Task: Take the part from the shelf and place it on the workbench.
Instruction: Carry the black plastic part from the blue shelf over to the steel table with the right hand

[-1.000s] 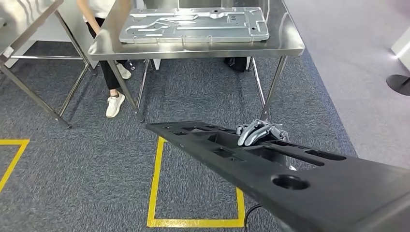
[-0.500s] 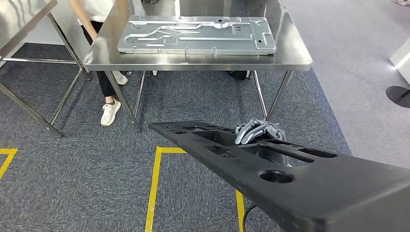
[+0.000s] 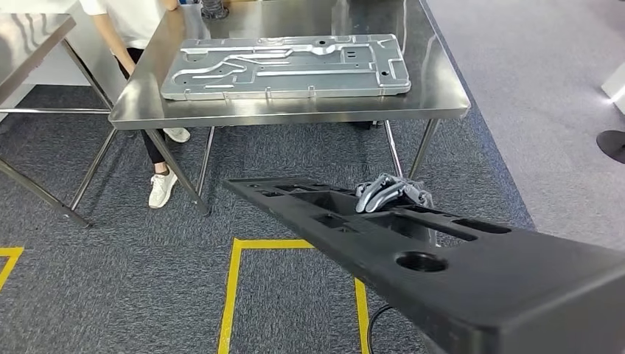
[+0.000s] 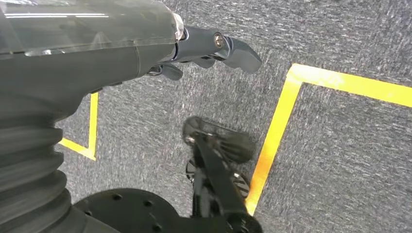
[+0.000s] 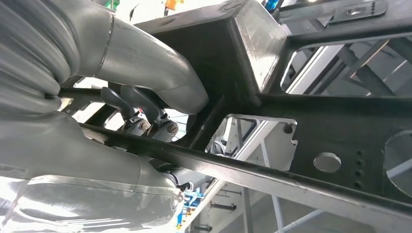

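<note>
Right hand (image 3: 389, 193) has its fingers curled over the black part (image 3: 442, 265) mid-frame; workbench (image 3: 435, 88) sits up top. Left hand (image 4: 209, 46) empty, fingers loosely apart.

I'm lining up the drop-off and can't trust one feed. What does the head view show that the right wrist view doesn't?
The head view alone shows the steel workbench ahead, a silver stamped panel already lying on it, a person's leg beside it, and yellow floor tape. The right wrist view alone shows the underside of the grip, close up. Both show the right hand holding the long black part.
</note>
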